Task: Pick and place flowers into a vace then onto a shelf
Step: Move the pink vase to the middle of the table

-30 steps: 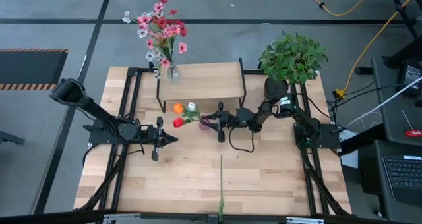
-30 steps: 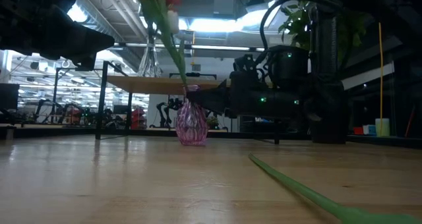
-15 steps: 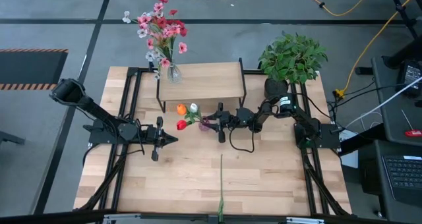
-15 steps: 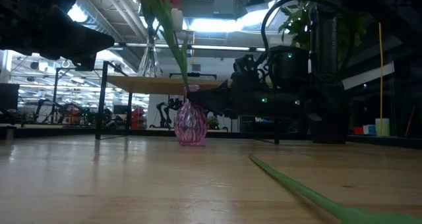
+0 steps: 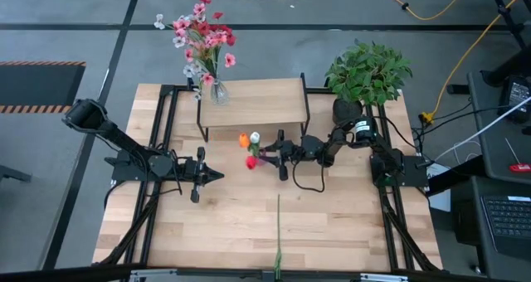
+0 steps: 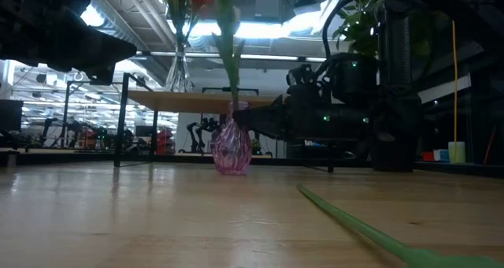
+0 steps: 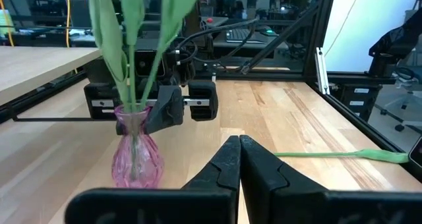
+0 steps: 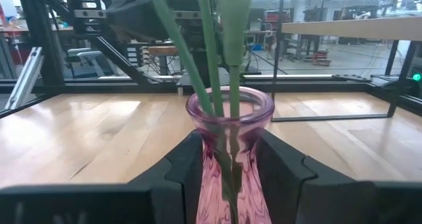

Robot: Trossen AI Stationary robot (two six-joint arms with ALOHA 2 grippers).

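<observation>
Grey floor with hazard stripes surrounds the wooden table [image 5: 207, 224], where both arms work. At the table's middle, just in front of the shelf [image 5: 253, 102], the right gripper [image 5: 274, 154] is clamped on the neck of a pink glass vase [image 6: 231, 146], one finger on each side, as the right wrist view shows. The vase stands roughly upright with its base at or near the tabletop, and the flowers [image 5: 250, 148] in it rise straight up, their long stems nearly vertical and the orange, white and red blooms on top. The left gripper [image 5: 212, 175] hovers well to the left of the vase with its fingers pressed together, pointing toward it. On the shelf's left end stands a clear vase [image 5: 218, 91] of pink and white blooms. A potted plant [image 5: 366, 73] sits at the table's far right corner, behind the right arm. One loose green stem [image 5: 278, 232] lies on the near part of the table, its long axis running from the middle toward the front edge.
</observation>
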